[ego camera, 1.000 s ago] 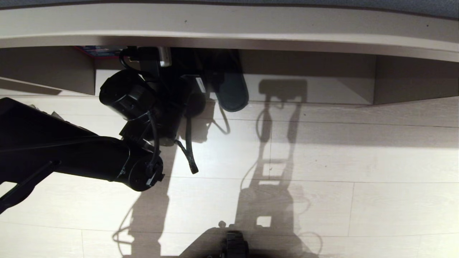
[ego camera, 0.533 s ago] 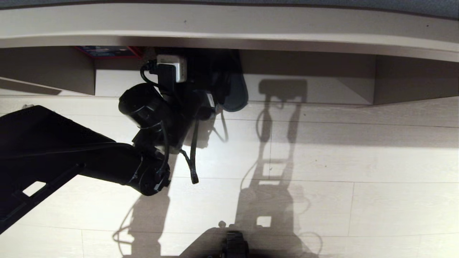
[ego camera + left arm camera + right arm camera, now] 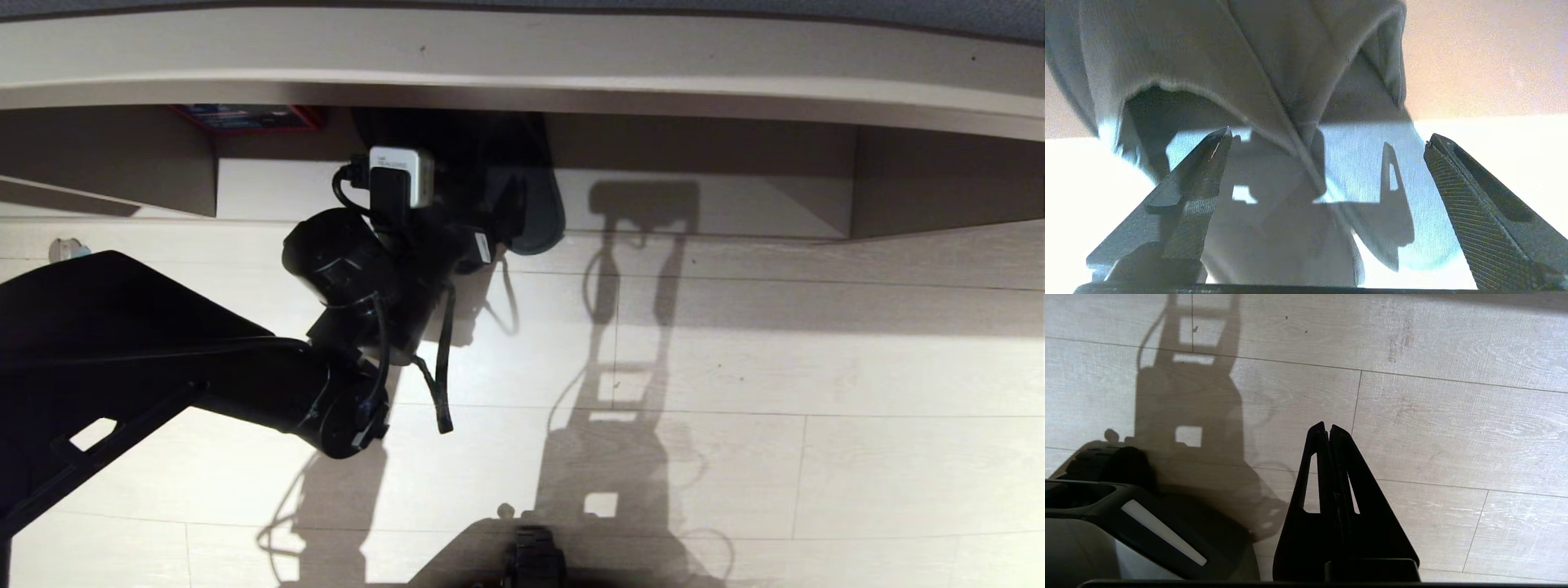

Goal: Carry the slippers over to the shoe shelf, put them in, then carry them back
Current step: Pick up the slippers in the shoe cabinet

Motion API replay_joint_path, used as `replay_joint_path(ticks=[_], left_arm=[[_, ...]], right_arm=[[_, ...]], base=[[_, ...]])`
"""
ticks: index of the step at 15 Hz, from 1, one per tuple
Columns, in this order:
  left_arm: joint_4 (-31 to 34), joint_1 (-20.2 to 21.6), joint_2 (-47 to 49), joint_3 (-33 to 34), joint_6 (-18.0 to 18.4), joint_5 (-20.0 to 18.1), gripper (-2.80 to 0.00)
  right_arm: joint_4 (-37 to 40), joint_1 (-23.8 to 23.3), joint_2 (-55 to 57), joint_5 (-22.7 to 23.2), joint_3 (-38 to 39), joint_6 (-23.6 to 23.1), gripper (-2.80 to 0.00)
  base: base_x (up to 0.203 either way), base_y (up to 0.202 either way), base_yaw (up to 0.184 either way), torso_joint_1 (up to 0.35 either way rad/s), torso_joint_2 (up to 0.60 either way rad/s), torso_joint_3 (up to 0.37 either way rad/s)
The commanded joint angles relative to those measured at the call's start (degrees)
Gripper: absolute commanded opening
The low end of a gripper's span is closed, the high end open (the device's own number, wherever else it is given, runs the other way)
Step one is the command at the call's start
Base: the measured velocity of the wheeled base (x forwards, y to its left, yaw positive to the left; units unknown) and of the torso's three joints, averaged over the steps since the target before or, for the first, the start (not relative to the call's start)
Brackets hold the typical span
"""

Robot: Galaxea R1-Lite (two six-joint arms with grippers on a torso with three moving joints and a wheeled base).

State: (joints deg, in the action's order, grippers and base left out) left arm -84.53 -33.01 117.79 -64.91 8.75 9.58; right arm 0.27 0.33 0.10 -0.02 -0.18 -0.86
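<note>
Slippers (image 3: 1274,73) dark grey, lying side by side inside shoe shelf (image 3: 718,208), heels at front edge. Left pincer (image 3: 1327,139) spread wide just behind heel openings, apparently not touching fabric. Right pincer (image 3: 1328,430) pressed together, parked over pale plank floor (image 3: 1453,428).

- shoe shelf (image 3: 702,204): low taupe cubby, pale base board, vertical divider at left
- slippers (image 3: 535,208): dark grey pair on base board, heels at front edge
- floor (image 3: 816,343): pale wood planks in front
</note>
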Motion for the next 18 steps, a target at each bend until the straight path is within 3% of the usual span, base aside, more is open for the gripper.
replay_joint_path(ticks=[1, 4, 9, 18], left_arm=[[-0.54, -0.03, -2.23, 3.67, 0.1, 0.01, 0.0], [-1.33, -0.12, -5.18, 8.42, 0.0, -0.08, 0.0], [-2.39, -0.09, -5.4, 9.21, -0.13, -0.22, 0.0], [-1.56, 2.71, 6.35, -11.63, -0.08, -0.43, 0.0]], right_arm=[[0.0, 0.02, -0.01, 0.02, 0.01, -0.11, -2.8], [0.0, 0.02, -0.01, 0.02, 0.01, -0.11, -2.8], [0.0, 0.02, -0.01, 0.02, 0.01, -0.11, -2.8], [0.0, 0.02, -0.01, 0.02, 0.01, 0.07, -2.8]], base=[[0.0, 0.0, 0.0, 0.0, 0.0, 0.0], [0.0, 0.0, 0.0, 0.0, 0.0, 0.0], [0.0, 0.0, 0.0, 0.0, 0.0, 0.0], [0.0, 0.0, 0.0, 0.0, 0.0, 0.0]])
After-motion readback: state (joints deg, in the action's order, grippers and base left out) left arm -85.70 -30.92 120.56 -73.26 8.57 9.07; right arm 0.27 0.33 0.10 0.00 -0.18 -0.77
